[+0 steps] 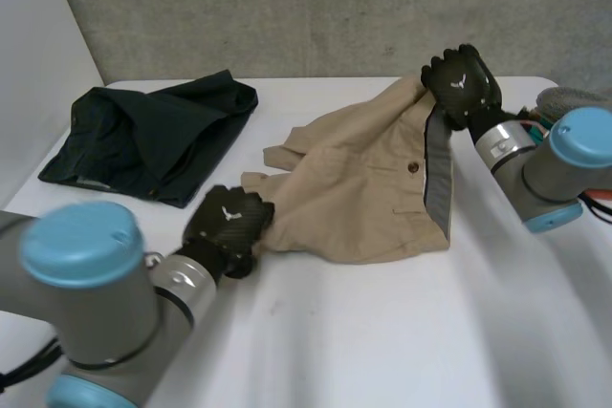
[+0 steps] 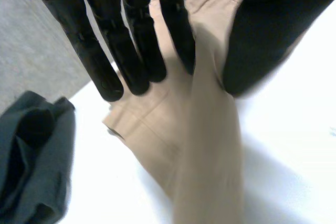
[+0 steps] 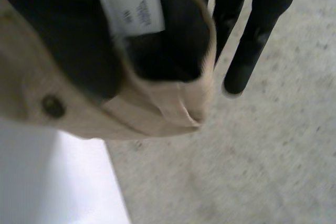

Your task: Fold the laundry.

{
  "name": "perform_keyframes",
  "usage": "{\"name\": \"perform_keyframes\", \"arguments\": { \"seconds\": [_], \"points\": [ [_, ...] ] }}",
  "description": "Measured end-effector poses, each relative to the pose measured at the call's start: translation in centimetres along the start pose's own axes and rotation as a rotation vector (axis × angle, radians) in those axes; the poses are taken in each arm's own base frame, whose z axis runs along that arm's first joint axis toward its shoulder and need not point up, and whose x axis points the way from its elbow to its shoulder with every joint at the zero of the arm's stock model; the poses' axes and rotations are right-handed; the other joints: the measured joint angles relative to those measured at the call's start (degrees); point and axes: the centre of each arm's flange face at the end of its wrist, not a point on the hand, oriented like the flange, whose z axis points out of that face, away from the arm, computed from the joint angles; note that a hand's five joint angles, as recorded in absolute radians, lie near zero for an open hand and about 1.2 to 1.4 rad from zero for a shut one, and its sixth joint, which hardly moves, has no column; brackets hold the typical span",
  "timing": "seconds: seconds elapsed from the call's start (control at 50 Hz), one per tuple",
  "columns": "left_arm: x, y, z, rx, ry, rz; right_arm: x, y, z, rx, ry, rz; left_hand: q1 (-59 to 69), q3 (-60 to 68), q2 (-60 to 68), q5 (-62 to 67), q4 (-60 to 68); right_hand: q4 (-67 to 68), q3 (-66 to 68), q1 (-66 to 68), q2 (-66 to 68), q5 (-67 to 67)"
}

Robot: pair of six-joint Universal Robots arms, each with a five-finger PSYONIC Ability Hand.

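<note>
Left robot hand (image 1: 229, 226), nearest us, pinches the tan garment (image 1: 363, 198) at its near left corner, which we judge anchors it on the counter (image 1: 382, 332). Farther off, the right robot hand (image 1: 461, 83) grips the raised waistband (image 1: 438, 160), apparently to stretch the cloth flat. A dark green garment (image 1: 153, 136) lies heaped at the far left, untouched.

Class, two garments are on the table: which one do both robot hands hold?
The tan garment: the left hand pinches its near end, and the right hand holds its far corner up. The dark garment lies apart, untouched.
</note>
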Motion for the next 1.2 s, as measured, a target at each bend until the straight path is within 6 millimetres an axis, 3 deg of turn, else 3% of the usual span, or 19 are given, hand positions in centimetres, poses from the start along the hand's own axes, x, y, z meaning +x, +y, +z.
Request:
{"name": "perform_keyframes", "arguments": {
  "seconds": [0.06,0.14,0.18,0.26,0.28,0.38,0.44,0.5,0.58,0.64,0.84,1.02,1.12,1.2],
  "points": [
    [0.3,0.4,0.3,-0.024,-0.042,0.025,0.0,0.8,-0.4,-0.048,0.026,0.022,-23.1,-24.3,-25.2,-23.5,-25.0,-24.8,-24.3,-22.1,-24.5,-24.7],
    [-0.8,-0.3,0.3,-0.037,-0.119,0.051,1.1,0.5,-0.9,-0.123,0.076,0.046,-26.6,-31.9,-31.8,-29.2,-32.5,-33.2,-32.5,-27.0,-31.5,-30.8],
    [-2.2,-1.3,-0.2,-0.028,-0.166,0.055,3.1,-1.0,-1.5,-0.197,0.126,0.074,-26.6,-31.9,-32.0,-29.2,-32.6,-33.6,-32.5,-27.0,-31.5,-30.8],
    [-3.8,-2.6,-1.1,-0.01,-0.199,0.047,5.0,-3.3,-2.5,-0.274,0.158,0.109,-26.6,-31.9,-32.0,-29.2,-32.6,-33.6,-32.5,-27.0,-31.5,-30.8],
    [-4.5,-3.2,-1.8,-0.003,-0.203,0.036,6.0,-4.9,-3.4,-0.331,0.155,0.136,-26.6,-31.9,-32.0,-29.2,-32.6,-33.6,-32.5,-27.0,-31.5,-30.8],
    [-5.6,-4.0,-3.6,-0.004,-0.179,-0.019,7.1,-8.9,-6.5,-0.494,0.084,0.208,-26.6,-31.9,-32.0,-29.2,-32.6,-33.6,-32.5,-27.0,-31.5,-30.8],
    [-6.0,-3.7,-4.4,-0.036,-0.15,-0.088,6.3,-11.2,-9.3,-0.624,-0.026,0.27,-26.6,-31.9,-32.0,-29.2,-32.5,-33.6,-32.5,-27.0,-31.5,-30.8],
    [-6.4,-3.1,-4.2,-0.075,-0.136,-0.151,4.8,-12.1,-11.2,-0.702,-0.117,0.315,-26.4,-31.8,-31.9,-29.2,-32.4,-33.6,-32.5,-27.0,-31.5,-30.8],
    [-7.2,-1.8,-2.6,-0.145,-0.125,-0.254,1.3,-12.8,-13.5,-0.759,-0.259,0.383,-26.4,-31.6,-31.5,-28.9,-32.0,-33.0,-32.1,-26.8,-31.3,-30.5],
    [-7.8,-0.8,-1.0,-0.191,-0.119,-0.311,-1.1,-12.5,-14.1,-0.736,-0.312,0.404,-25.2,-29.8,-29.5,-27.8,-29.9,-29.0,-27.9,-23.8,-26.5,-26.9],
    [-8.1,1.6,3.0,-0.319,-0.06,-0.404,-7.1,-10.0,-13.8,-0.601,-0.314,0.347,-16.6,-22.3,-21.9,-19.8,-22.2,-22.4,-21.4,-17.2,-22.2,-20.0],
    [-7.3,2.3,4.5,-0.346,-0.023,-0.399,-8.7,-7.9,-12.8,-0.559,-0.28,0.223,0.4,-6.4,-5.7,-4.1,-6.3,-10.9,-9.9,-5.0,-8.4,-9.1],
    [-6.8,2.5,4.8,-0.339,-0.027,-0.378,-8.8,-7.1,-12.4,-0.548,-0.271,0.182,24.6,18.2,19.1,20.3,18.4,11.9,12.8,15.9,14.4,12.1],
    [-6.9,2.3,5.0,-0.317,-0.054,-0.351,-8.4,-7.0,-12.0,-0.539,-0.254,0.171,25.9,23.8,24.3,24.0,24.0,22.5,23.2,21.6,24.0,23.6]
  ]
}}
